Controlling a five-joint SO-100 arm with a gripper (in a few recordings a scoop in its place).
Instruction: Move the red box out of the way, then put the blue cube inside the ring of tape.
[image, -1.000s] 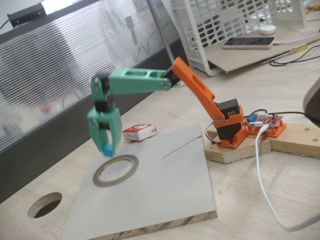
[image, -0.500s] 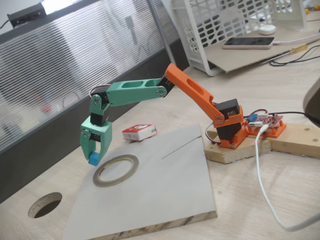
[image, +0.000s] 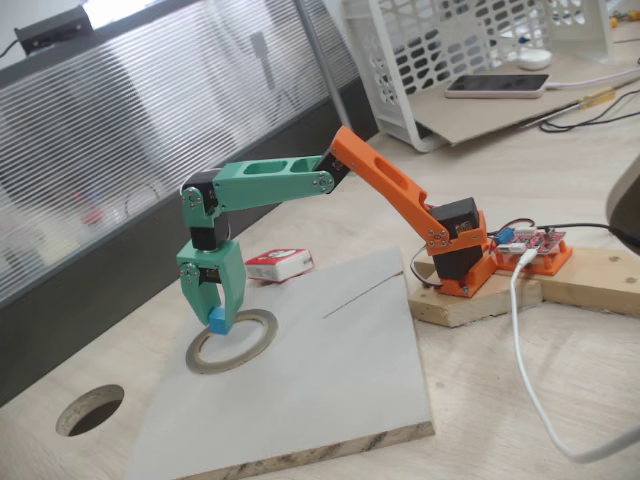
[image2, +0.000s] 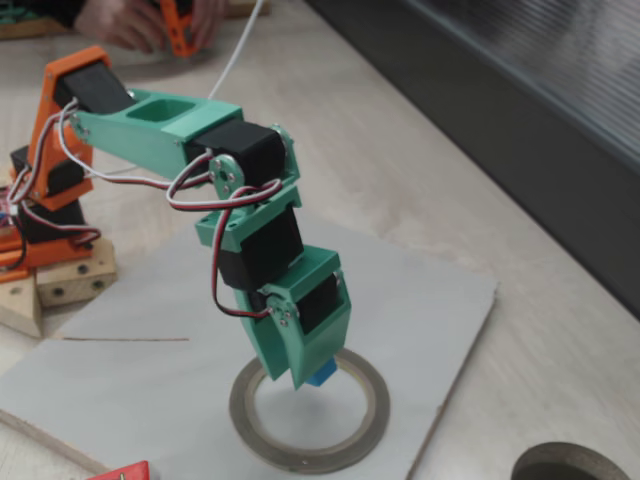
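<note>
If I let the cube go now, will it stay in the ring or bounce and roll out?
Probably stays. The cube has flat faces, so it should settle rather than roll. It looks tiny and light, so it may hop a little, but the gripper holds it low over the wide opening of the ring, whose rim could stop a short slide.

The blue cube (image: 217, 320) hangs above the ring of tape (image: 233, 342), red box (image: 278, 265) behind.

The green gripper (image2: 312, 375) is hiding most of the blue cube (image2: 323, 373), while the picture's bottom edge is cropping the red box (image2: 120, 472) left of the ring of tape (image2: 310, 409).
</note>
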